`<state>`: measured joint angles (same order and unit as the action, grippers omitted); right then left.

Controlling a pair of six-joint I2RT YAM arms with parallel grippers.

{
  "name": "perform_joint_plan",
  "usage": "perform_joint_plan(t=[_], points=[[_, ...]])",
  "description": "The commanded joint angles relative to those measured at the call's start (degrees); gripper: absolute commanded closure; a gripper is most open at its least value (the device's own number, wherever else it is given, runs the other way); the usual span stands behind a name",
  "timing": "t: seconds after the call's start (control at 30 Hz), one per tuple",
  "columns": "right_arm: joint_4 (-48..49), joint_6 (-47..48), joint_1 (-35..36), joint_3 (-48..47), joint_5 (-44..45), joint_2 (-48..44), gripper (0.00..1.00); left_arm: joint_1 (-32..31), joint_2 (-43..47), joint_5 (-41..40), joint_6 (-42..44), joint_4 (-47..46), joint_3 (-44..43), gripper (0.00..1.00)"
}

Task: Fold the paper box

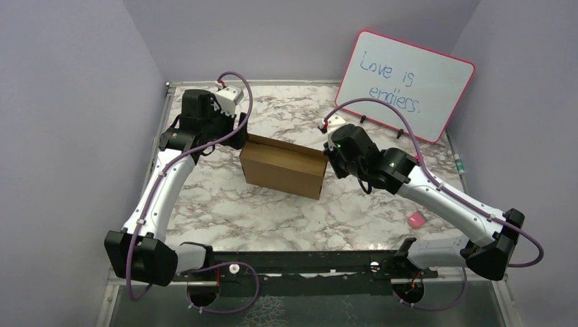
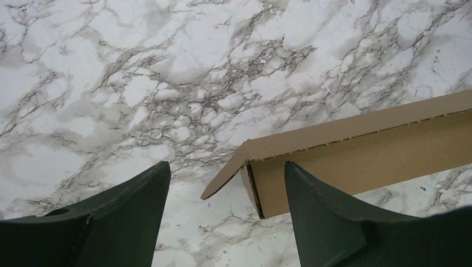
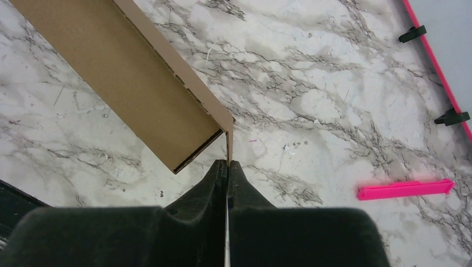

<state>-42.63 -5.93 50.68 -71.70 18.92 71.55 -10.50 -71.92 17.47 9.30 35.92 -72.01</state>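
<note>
Found the paper box (image 1: 283, 170) standing as a half-formed brown shell near the middle of the marble table (image 1: 225, 218), between the 2 arms. Read its long axis as running across the table from left to right, with the left end a little farther from the bases and the right end a little nearer.

Saw the right gripper (image 3: 227, 164) at the right end, squeezed narrow on the thin cardboard there. From the right wrist, made out both fingers (image 3: 209, 192) pressed together with a sliver of card sandwiched between them, and the body of the box stretching away up and to the left of the claw.

Saw the left gripper (image 2: 226, 166) at the opposite end, spread wide and holding nothing. From the left wrist, placed the loose corner flap (image 2: 221, 179) straight ahead in the gap between the 2 fingers, apart from the left one. Could not tell whether the right one brushed the box wall. Traced the rest of the box running off to the right of that claw.

Judged the left arm the nearer to that unfolded flap, with the right one anchoring the other end. Judged the coming move to hinge on the flap lying inside the open jaws, at the tip of the long axis.
</note>
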Motion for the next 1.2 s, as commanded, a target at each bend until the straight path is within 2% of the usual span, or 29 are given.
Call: perform_joint_plan(t=[0.0,0.2,0.53,0.87,1.17], points=[[2.2,1.2,0.2,0.4,2.9,0.1,0.98,0.3,-0.9,2.8,2.6,0.7,-2.7,0.25],[2.0,2.2,0.2,0.2,3.6,0.4,0.99,0.3,-2.1,4.8,4.3,2.0,-3.6,0.29],[3.2,4.3,-0.4,-0.5,6.4,0.9,0.99,0.3,-0.7,8.2,3.7,3.6,-2.3,0.42],[5.8,7.3,-1.2,-1.5,6.5,2.6,0.99,0.2,1.4,10.8,1.3,3.6,-0.1,0.66],[7.2,7.8,-2.1,-2.5,5.8,4.2,0.99,0.0,2.8,9.6,-2.2,3.6,1.8,0.7]])
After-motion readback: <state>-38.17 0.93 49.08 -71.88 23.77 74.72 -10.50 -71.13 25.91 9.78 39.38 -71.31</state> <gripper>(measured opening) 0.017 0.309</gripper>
